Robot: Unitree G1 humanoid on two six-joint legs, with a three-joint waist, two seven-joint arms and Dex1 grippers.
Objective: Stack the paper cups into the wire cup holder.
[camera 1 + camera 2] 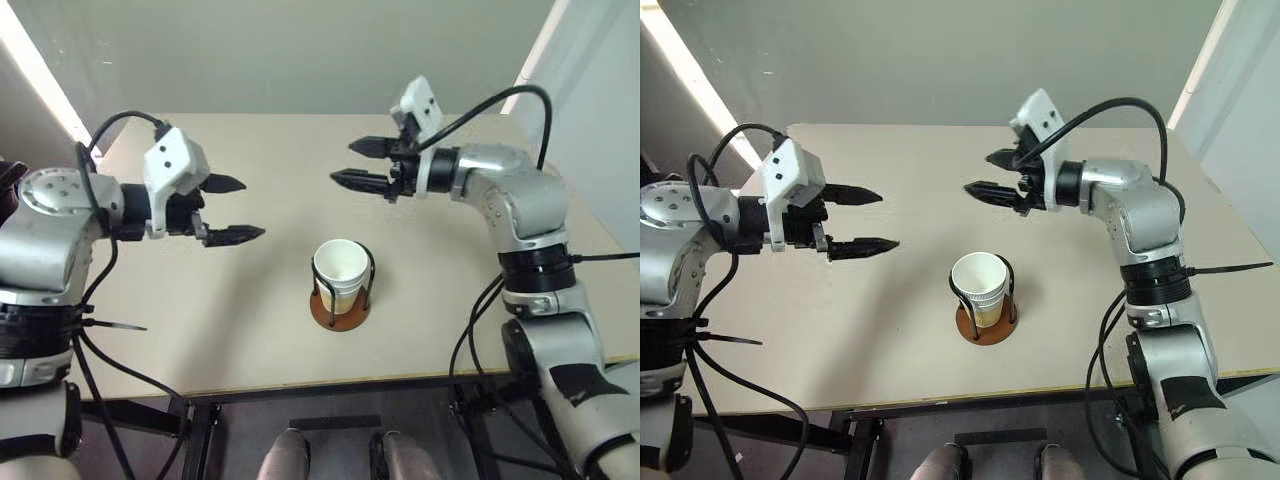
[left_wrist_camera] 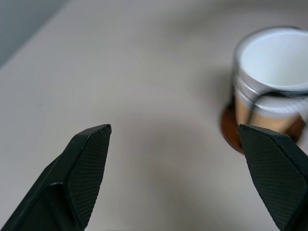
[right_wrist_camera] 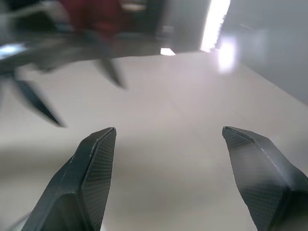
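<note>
- The paper cups [image 1: 339, 268] sit nested, upright, inside the wire cup holder [image 1: 340, 308], which stands near the middle of the tabletop [image 1: 200, 320], toward its near edge. How many cups are in the stack cannot be told; banding on the side suggests more than one.
- The left gripper [image 1: 232, 208] hangs above the tabletop with its jaws spread and nothing between them. From these jaws the holder lies at about 4 o'clock in the head view.
- The right gripper [image 1: 355, 163] hangs higher and farther back, its jaws also spread and empty. The holder lies at roughly 6 o'clock from them, a little nearer than from the left jaws, though the two are close to equal.
- The stack's long axis is vertical, open mouth up, while both pairs of jaws point roughly level toward each other, well apart from the rim.
- No loose cup lies on the tabletop, so the stacking looks finished; any further move would likely be a retreat.
</note>
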